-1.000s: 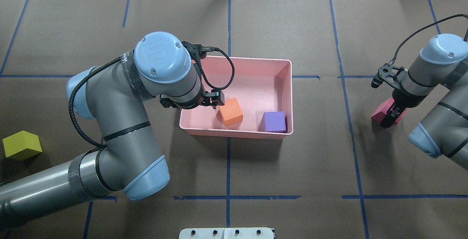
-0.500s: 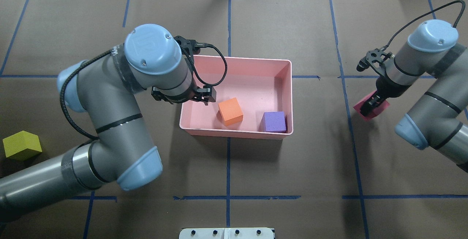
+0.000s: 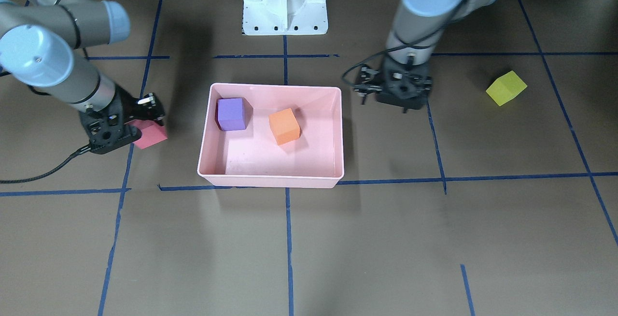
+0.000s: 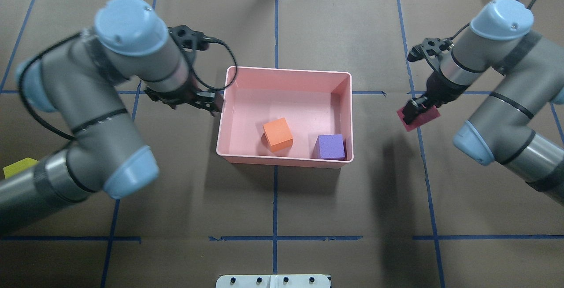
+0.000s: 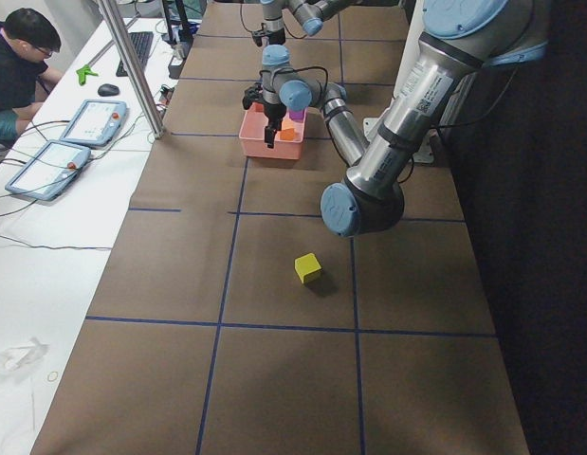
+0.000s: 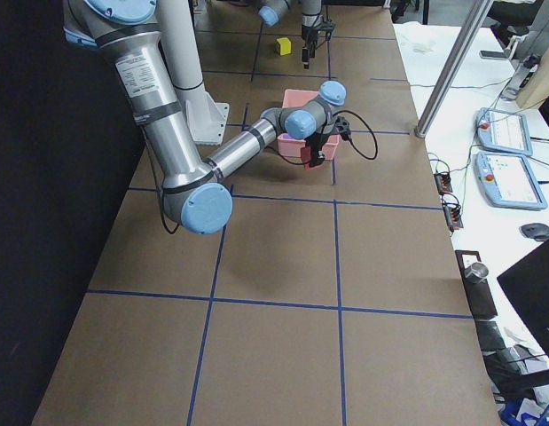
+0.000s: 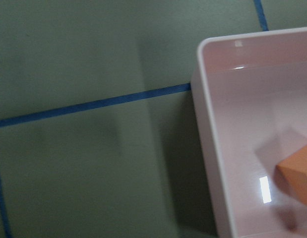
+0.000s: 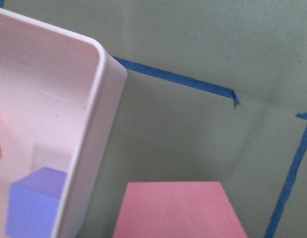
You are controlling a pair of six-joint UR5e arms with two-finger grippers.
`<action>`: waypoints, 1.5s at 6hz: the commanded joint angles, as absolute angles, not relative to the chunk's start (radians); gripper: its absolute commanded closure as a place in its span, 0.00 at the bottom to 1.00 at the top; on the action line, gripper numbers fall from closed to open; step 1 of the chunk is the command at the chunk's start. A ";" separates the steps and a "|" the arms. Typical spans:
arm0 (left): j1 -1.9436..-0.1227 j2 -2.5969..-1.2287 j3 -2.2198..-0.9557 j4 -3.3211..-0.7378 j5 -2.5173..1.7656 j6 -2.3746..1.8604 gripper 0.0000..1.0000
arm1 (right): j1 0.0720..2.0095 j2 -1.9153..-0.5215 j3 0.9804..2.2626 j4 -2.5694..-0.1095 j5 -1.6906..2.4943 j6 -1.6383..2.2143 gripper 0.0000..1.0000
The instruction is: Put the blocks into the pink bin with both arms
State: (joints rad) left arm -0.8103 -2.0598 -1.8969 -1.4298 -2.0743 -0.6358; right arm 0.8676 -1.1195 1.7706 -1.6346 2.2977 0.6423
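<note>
The pink bin [image 4: 286, 161] holds the orange block [image 4: 277, 134] and the purple block [image 4: 330, 146]. My left gripper [image 4: 213, 103] hangs just outside the bin's left wall, open and empty; it also shows in the front view [image 3: 403, 98]. My right gripper [image 4: 414, 114] is shut on the red-pink block [image 4: 424, 116] and holds it off the table, right of the bin. The right wrist view shows that block [image 8: 178, 210] beside the bin's rim [image 8: 101, 129]. The yellow-green block [image 3: 505, 88] lies on the table far out on my left, mostly hidden by my left arm in the overhead view.
The table is covered in brown paper with blue tape lines [image 4: 275, 237]. The white pedestal [image 3: 285, 2] stands behind the bin on my side. An operator [image 5: 13, 57] sits at a side bench with tablets.
My left gripper drew back out of the bin to just outside its left wall. My right gripper lifted the red-pink block and carried it left toward the bin.
</note>
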 commanded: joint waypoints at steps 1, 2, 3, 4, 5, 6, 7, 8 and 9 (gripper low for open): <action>-0.982 -1.889 -1.919 -1.442 -2.190 -0.309 0.00 | 0.813 -0.967 1.784 -1.707 2.284 0.951 0.42; -1.052 -1.829 -1.919 -1.442 -2.233 -0.196 0.00 | 0.777 -0.903 1.757 -1.707 2.236 1.048 0.42; -1.064 -1.791 -1.934 -1.443 -2.246 -0.181 0.00 | 0.718 -0.835 1.709 -1.707 2.148 1.171 0.30; -1.065 -1.743 -1.965 -1.445 -2.246 -0.184 0.00 | 0.681 -0.792 1.680 -1.707 2.082 1.231 0.00; -1.063 -1.662 -2.030 -1.447 -2.244 -0.184 0.00 | 0.678 -0.784 1.684 -1.709 2.077 1.259 0.00; -1.065 -1.596 -2.083 -1.453 -2.241 -0.189 0.00 | 0.680 -0.788 1.684 -1.709 2.077 1.255 0.00; -1.065 -1.524 -2.110 -1.507 -2.237 -0.183 0.00 | 0.696 -0.796 1.687 -1.712 2.085 1.235 0.00; -1.063 -1.428 -2.099 -1.664 -2.230 -0.184 0.00 | 0.716 -0.801 1.701 -1.753 2.094 1.174 0.00; -1.063 -1.364 -2.102 -1.710 -2.230 -0.214 0.00 | 0.732 -0.843 1.748 -1.772 2.095 1.129 0.00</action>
State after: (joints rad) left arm -1.0635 -1.4333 -2.0993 -1.6419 -2.2321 -0.1941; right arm 0.7158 -0.8131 1.7131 -1.7498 2.0919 1.1741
